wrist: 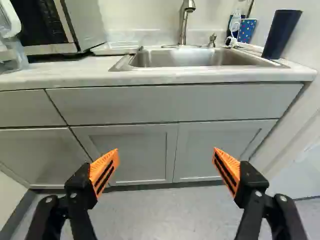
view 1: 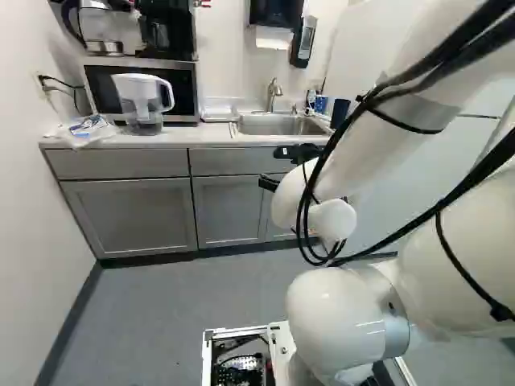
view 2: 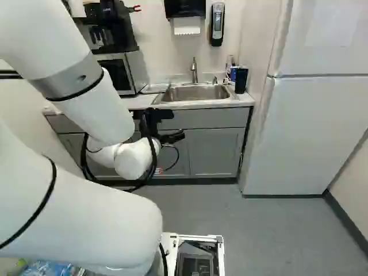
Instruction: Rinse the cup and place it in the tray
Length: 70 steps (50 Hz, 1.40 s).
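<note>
Countertop (wrist: 45, 74) and sink (wrist: 190, 58) with the work, as far as one can judge from the floor of the room, at its opening stage. The likely target, a tall dark cup (wrist: 282, 34), stands upright on the counter just beside the sink, at its right-hand end in the right base view. A smaller blue spotted container (wrist: 247, 31) stands near it; whether that is also a cup cannot be told with certainty. The white tray (wrist: 116, 48), the probable destination, lies at the opposite end of the sink, on the side toward the microwave (view 1: 96, 88); no cup is seen in it.

The robot's arm (view 2: 109, 109) reaches toward the cabinets, and the gripper (wrist: 165, 152) is released: its two orange-padded fingers stand wide apart, with nothing held between them, ahead of the cabinet doors (wrist: 135, 155) and lower than the counter. No stream of water shows beneath the faucet (wrist: 186, 22).

Completed steps: none that the views bear out. Whether the cup is wet or clean inside cannot be told, but its place outside both sink and tray suggests that everything remains: raising the gripper, grasping the cup, running water, rinsing, and carrying the cup across the sink to the tray.
</note>
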Available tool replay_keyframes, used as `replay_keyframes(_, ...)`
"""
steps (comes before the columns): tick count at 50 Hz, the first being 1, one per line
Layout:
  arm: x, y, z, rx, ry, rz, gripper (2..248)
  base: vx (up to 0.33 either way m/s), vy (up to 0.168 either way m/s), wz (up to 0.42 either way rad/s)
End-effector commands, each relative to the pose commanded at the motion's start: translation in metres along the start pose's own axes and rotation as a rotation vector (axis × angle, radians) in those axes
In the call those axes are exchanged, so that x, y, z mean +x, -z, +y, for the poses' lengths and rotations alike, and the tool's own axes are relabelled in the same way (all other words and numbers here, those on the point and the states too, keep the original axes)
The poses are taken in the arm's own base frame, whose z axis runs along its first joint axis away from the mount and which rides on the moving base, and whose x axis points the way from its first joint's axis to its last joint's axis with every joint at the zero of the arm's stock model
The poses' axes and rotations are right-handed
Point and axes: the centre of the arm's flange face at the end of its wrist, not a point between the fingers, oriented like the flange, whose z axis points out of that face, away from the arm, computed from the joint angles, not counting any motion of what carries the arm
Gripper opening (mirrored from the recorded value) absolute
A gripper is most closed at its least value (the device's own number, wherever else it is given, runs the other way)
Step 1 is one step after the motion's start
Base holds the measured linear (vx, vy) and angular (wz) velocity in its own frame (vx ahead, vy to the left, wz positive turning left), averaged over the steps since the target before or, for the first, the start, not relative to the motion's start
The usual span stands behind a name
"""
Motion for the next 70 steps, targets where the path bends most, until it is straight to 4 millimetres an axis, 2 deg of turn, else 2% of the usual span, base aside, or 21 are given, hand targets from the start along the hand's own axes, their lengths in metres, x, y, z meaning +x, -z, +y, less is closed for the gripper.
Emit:
replay_keyframes(12,0.002,-0.003,0.000,0.000,0.000,0.002,247,0.000,0.000,0.000)
replay_keyframes(23,0.015,-0.010,0.000,0.000,0.000,0.025,247,0.000,0.000,0.000)
replay_keyframes(70,0.065,-0.017,0.000,0.000,0.000,0.147,247,0.000,0.000,0.000)
